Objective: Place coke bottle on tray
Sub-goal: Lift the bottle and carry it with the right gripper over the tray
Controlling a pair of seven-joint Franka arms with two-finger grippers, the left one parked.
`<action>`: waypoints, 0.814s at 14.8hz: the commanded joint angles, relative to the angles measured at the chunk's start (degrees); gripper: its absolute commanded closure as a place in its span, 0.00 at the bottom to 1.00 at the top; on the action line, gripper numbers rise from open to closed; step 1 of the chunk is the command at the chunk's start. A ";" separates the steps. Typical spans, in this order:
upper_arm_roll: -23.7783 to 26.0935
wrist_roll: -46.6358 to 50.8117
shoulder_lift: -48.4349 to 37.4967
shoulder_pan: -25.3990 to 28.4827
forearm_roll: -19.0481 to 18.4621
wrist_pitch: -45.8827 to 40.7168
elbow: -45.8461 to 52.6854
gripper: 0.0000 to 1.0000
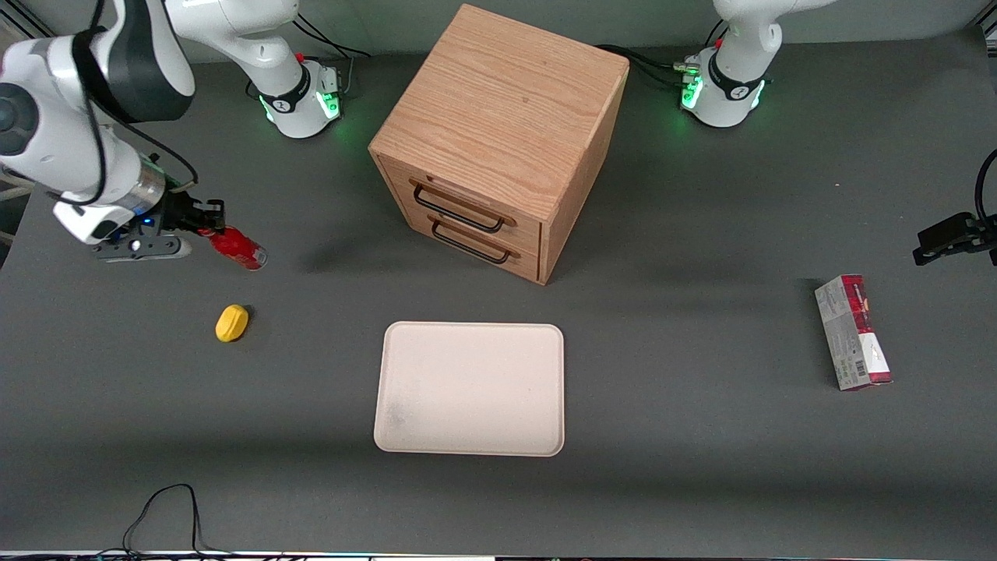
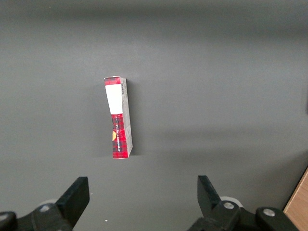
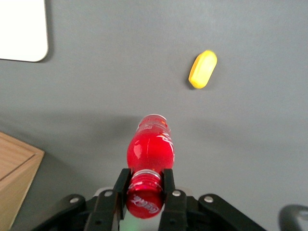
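The small red coke bottle [image 1: 237, 248] hangs tilted above the table at the working arm's end, held by its neck. My right gripper [image 1: 209, 220] is shut on the bottle just below the cap. In the right wrist view the two black fingers clamp the red cap and neck of the bottle [image 3: 150, 149], gripper [image 3: 144, 185]. The cream tray [image 1: 470, 388] lies flat on the table in front of the wooden drawer box, nearer the front camera; it holds nothing. A corner of the tray [image 3: 21, 29] shows in the wrist view.
A yellow lemon-shaped lump [image 1: 231, 322] lies on the table between the bottle and the front camera, also in the wrist view [image 3: 202, 70]. The wooden drawer box [image 1: 498, 140] stands mid-table. A red-and-grey carton [image 1: 852, 331] lies toward the parked arm's end.
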 commanded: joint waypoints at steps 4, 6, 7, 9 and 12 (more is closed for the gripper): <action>2.69 0.09 16.17 -0.41 2.86 -17.97 31.81 1.00; 4.73 0.62 17.15 -0.59 2.68 -18.15 35.42 1.00; 4.91 2.36 17.59 -0.50 2.68 -18.15 37.09 1.00; 8.14 5.36 19.95 -0.59 2.51 -18.15 42.70 1.00; 13.41 12.29 27.58 -0.59 1.81 -17.10 52.80 1.00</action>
